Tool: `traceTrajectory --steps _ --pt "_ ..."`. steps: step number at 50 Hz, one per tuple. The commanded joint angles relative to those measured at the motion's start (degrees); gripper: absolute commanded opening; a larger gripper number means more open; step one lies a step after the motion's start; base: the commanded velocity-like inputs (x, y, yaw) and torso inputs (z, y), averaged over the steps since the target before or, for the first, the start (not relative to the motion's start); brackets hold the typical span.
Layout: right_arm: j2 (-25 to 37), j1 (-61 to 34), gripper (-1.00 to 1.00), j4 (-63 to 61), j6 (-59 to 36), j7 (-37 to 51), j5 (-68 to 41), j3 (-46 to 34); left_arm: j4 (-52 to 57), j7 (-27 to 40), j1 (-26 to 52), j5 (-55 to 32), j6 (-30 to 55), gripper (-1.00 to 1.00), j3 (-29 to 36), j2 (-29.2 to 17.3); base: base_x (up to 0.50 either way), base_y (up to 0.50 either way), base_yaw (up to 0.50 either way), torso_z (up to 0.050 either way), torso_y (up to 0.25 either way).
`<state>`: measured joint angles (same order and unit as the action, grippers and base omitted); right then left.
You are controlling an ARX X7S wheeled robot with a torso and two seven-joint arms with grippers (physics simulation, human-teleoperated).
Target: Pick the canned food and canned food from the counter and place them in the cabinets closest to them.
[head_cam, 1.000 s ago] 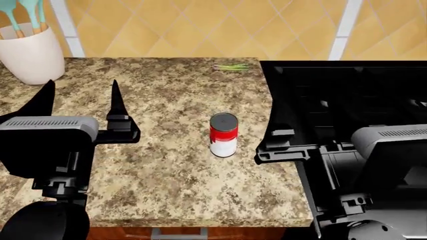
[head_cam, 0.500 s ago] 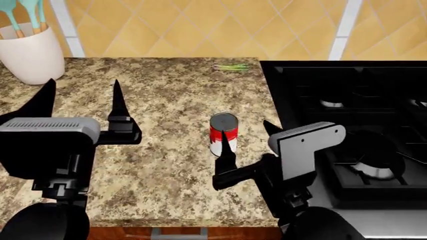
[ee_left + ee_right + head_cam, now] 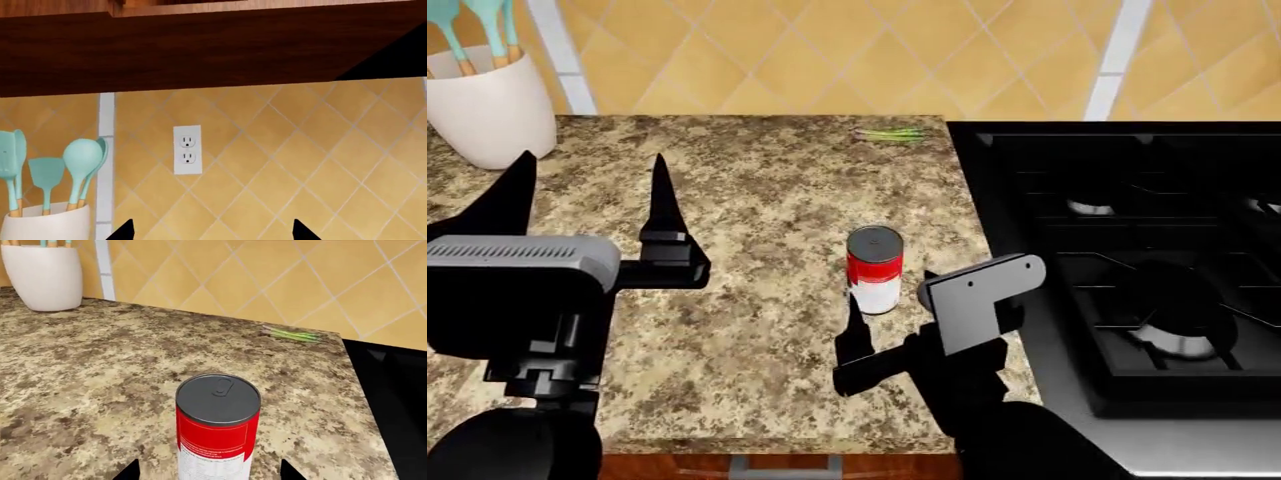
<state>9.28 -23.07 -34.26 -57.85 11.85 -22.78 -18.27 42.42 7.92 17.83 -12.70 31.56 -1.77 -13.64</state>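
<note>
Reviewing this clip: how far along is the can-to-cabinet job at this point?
Nothing looks placed yet. The red-and-white can stands upright on the counter, ungrasped. In hand: the right end effector, open, sits just short of the can, which is centred in its wrist view. The left end effector is open and empty. Grasping and stowing remain; no yellow tin shows.

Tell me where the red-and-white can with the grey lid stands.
The red-and-white can stands upright mid-counter in the head view, left of the black stove, just beyond the right gripper.

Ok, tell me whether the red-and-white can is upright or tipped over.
Upright. The red-and-white cylindrical can stands on its base on the speckled granite counter, grey lid facing up.
</note>
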Motion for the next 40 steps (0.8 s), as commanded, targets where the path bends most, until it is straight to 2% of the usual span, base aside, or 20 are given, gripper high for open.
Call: traceTrajectory --steps 1,40 --pt "-0.7 -2.8 1.00 6.3 0.6 0.1 1.1 -2.4 0.5 0.2 0.0 -0.4 -0.2 1.00 0.2 -0.6 0.00 0.00 0.00 0.000 0.000" --pt "-4.6 -13.0 1.00 30.0 6.8 -1.8 1.1 -4.1 0.9 1.0 -0.2 -1.6 -0.4 1.00 0.7 -1.6 0.00 0.00 0.00 0.000 0.000"
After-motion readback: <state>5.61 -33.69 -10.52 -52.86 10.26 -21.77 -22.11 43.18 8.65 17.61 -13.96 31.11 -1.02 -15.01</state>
